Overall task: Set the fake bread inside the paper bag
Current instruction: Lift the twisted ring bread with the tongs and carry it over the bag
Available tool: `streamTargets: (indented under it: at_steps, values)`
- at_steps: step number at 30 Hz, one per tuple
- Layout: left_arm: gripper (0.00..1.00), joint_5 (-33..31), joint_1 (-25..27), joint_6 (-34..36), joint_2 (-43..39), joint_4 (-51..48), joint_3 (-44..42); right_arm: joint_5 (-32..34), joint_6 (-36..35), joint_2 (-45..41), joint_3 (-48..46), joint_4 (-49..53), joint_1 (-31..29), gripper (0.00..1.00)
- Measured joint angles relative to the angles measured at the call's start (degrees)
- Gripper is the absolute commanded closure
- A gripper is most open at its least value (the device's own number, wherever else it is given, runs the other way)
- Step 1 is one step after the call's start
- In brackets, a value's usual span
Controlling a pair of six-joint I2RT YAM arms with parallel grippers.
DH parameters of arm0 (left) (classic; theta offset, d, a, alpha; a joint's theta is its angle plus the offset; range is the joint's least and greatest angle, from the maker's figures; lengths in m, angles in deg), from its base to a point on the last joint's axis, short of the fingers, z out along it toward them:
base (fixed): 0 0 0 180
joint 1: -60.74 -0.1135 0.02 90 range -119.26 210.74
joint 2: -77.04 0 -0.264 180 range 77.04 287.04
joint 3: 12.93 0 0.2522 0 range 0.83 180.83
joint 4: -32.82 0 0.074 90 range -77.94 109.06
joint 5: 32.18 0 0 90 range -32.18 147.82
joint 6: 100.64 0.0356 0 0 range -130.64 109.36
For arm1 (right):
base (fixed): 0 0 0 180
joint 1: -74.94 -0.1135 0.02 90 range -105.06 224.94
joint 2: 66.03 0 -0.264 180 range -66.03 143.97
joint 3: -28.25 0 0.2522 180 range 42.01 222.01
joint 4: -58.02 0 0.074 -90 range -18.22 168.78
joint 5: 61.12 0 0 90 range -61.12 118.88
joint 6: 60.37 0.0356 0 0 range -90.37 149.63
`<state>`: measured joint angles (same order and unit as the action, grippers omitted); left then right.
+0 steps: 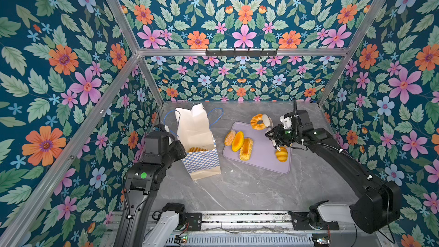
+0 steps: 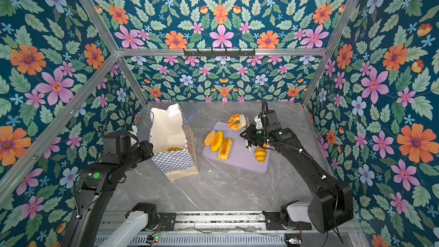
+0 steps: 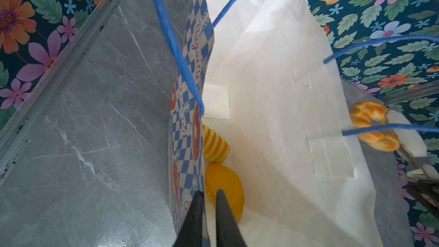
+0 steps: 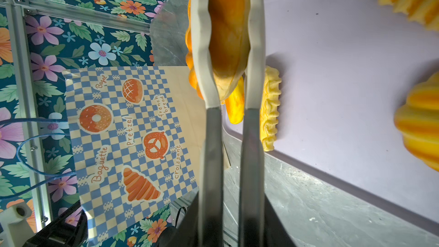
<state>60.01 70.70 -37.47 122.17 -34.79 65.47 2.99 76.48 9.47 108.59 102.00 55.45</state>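
The paper bag [image 1: 202, 160] stands open at the left of the table, with a ridged loaf [image 3: 215, 144] and a round roll [image 3: 225, 186] inside. My left gripper [image 3: 210, 192] is shut on the bag's left wall, one finger outside and one inside. My right gripper [image 4: 228, 210] is shut on white-tipped tongs [image 1: 268, 121], which clamp a braided ring bread [image 1: 256, 122] at the far edge of the lilac tray [image 1: 261, 162]. On the tray lie a sugared bun [image 1: 230, 138], an orange oval bun [image 1: 237, 141], a long loaf [image 1: 246, 148] and a ridged roll [image 1: 281, 154].
The bag's blue cord handles [image 1: 216, 115] loop out on both sides of its mouth. Flowered walls with aluminium posts [image 1: 152, 84] enclose the grey marble table [image 1: 237, 191]. A metal rail [image 1: 237, 219] carries both arm bases at the front edge.
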Motion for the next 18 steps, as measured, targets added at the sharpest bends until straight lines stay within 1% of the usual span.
streamTargets:
  at_steps: [10,18]
  values:
    - [0.91,0.0,0.0,0.0,0.1,0.0,0.0,1.6,-2.3,-1.9,7.0,5.8,0.0,0.69]
    - [0.91,0.2,0.0,-0.2,0.3,0.2,0.0,1.9,-2.6,-3.6,11.7,8.7,0.0,0.69]
